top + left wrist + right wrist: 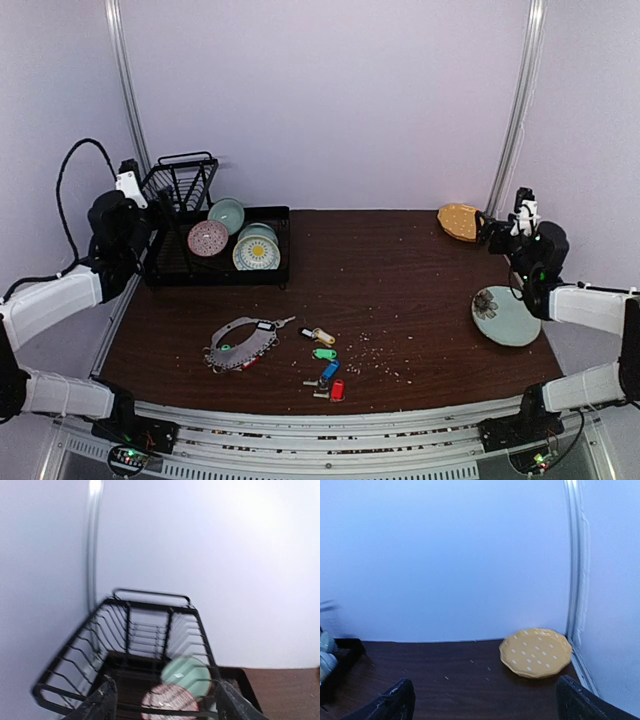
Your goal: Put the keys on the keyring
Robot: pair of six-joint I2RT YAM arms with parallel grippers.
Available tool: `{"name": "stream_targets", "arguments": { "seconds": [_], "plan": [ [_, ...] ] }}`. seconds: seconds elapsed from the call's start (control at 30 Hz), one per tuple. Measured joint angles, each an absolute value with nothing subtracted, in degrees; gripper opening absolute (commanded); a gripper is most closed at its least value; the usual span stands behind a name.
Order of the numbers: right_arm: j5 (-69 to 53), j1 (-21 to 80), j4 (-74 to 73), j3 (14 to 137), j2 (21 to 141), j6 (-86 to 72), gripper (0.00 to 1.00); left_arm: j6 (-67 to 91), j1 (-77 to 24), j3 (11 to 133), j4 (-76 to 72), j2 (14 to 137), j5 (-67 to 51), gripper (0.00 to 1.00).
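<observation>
The keyring (242,343), a dark hoop strung with small silvery keys, lies flat on the brown table (400,270), near its front edge and far below and in front of both my grippers. Just right of the hoop lie the loose keys (322,362), with yellow, green, blue and red tags. My left gripper (162,700) hangs with jaws wide apart and empty above a black dish rack (145,625) holding a green plate (187,672) and a pink plate (165,702). My right gripper (482,700) is spread fully, empty, facing a yellow dotted plate (536,652) close ahead.
</observation>
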State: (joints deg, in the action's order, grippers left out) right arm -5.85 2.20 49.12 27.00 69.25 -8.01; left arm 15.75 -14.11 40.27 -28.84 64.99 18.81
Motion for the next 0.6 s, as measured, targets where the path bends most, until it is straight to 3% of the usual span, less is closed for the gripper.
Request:
{"name": "stream_targets", "arguments": {
  "seconds": [0.13,0.27,0.37,0.5,0.6],
  "plan": [
    [-20.2,2.2,43.8,33.2,65.2,-13.5,0.93,21.0,-20.1,46.7,-6.2,67.2,11.8,0.6],
    [-29.9,3.1,40.8,33.4,64.1,-18.0,0.89,23.0,-30.1,49.6,13.9,70.1,5.9,0.71],
    [-32.1,5.2,36.1,33.7,64.1,-18.5,0.88,23.6,-32.7,51.3,23.5,73.0,2.3,0.74],
    [-32.5,9.3,28.7,35.7,64.3,-16.8,0.88,23.9,-32.5,51.3,31.4,81.0,2.8,0.71],
    [-32.6,11.7,26.1,36.5,64.5,-15.6,0.89,23.9,-32.3,51.3,33.9,87.4,3.6,0.63]
  ]
}}
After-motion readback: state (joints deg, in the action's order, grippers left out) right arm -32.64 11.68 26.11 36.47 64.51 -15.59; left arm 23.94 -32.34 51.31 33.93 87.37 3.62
